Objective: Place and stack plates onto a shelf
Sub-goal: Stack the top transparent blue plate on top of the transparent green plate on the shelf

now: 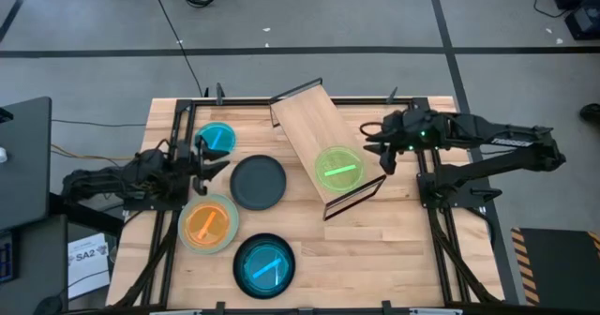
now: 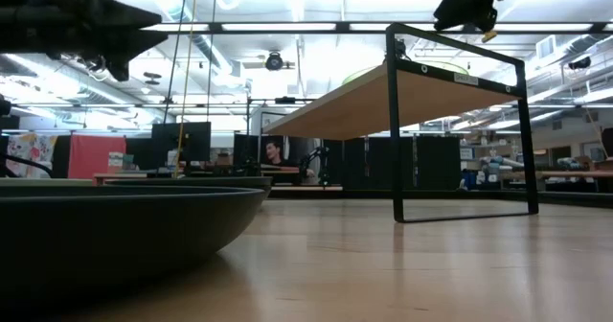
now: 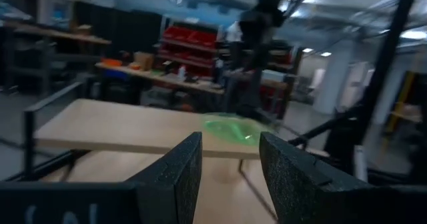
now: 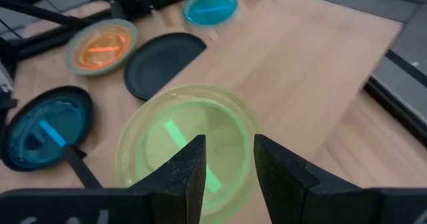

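Note:
The pale wood shelf (image 1: 314,132) stands slantwise in the middle of the table on black wire frames. A bright green plate (image 1: 338,168) lies flat on its near end. On the tabletop rest a small teal plate (image 1: 217,138), a dark grey plate (image 1: 258,182), an orange plate (image 1: 208,223) on a pale green one, and a teal plate (image 1: 264,265) in a black one. My right gripper (image 1: 375,144) hovers open just right of the green plate (image 4: 187,151). My left gripper (image 1: 211,160) is open, in the air between the small teal and dark grey plates.
Black frame rails run along the table's left, right and far edges (image 1: 427,179). The black plate (image 2: 115,231) fills the low view's left foreground, with the shelf (image 2: 383,97) behind it. Bare tabletop lies near the right front corner (image 1: 375,259).

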Robot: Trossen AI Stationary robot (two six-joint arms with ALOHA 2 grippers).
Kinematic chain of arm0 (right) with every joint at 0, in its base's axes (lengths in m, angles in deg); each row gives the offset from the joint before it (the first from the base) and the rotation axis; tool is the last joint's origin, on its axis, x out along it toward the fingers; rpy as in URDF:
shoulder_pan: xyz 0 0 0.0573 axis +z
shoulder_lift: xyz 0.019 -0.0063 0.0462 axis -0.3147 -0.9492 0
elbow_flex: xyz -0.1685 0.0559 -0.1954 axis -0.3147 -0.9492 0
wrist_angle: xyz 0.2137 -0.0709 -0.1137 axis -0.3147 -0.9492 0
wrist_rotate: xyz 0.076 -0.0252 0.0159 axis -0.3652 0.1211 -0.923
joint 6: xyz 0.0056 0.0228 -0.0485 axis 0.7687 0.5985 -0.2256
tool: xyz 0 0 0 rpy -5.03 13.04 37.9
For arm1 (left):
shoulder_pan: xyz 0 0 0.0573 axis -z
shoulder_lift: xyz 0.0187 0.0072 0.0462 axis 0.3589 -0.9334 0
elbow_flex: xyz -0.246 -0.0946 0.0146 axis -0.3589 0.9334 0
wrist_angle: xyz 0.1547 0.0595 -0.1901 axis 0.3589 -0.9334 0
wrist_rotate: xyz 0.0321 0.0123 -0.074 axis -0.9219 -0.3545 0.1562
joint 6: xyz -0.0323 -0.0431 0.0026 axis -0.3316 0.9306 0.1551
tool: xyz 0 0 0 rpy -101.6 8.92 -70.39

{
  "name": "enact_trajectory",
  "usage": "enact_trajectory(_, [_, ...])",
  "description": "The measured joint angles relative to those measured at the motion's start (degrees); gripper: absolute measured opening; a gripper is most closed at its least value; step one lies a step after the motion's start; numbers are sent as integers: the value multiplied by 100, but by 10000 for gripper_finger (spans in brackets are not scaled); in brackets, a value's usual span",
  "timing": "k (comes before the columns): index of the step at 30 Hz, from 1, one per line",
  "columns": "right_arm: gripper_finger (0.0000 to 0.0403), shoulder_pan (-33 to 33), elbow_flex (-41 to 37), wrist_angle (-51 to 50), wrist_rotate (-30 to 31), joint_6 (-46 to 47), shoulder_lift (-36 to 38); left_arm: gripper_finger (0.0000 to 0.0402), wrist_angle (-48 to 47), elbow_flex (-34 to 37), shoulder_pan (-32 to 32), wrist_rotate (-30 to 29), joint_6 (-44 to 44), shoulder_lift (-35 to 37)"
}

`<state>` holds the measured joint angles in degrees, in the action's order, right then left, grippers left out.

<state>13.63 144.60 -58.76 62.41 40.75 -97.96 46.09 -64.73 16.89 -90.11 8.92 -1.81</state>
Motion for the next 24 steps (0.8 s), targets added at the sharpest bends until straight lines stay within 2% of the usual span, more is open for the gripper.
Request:
enact_trajectory(4, [132, 105, -451, 369, 0, 88, 97, 156, -650, -511, 0, -430, 4, -507])
enact_trajectory(10, [132, 122, -823, 747, 0, 91, 73, 146, -2319, -1507, -115, -1060, 469, -1570])
enact_trajectory(17, [132, 122, -886, 1008, -50, 77, 77, 143, -3995, -2455, -671, -1142, 1199, -2947])
enact_trajectory(24, [132, 122, -888, 1062, -68, 77, 77, 143, -4305, -2742, -1379, -759, 1202, -4116])
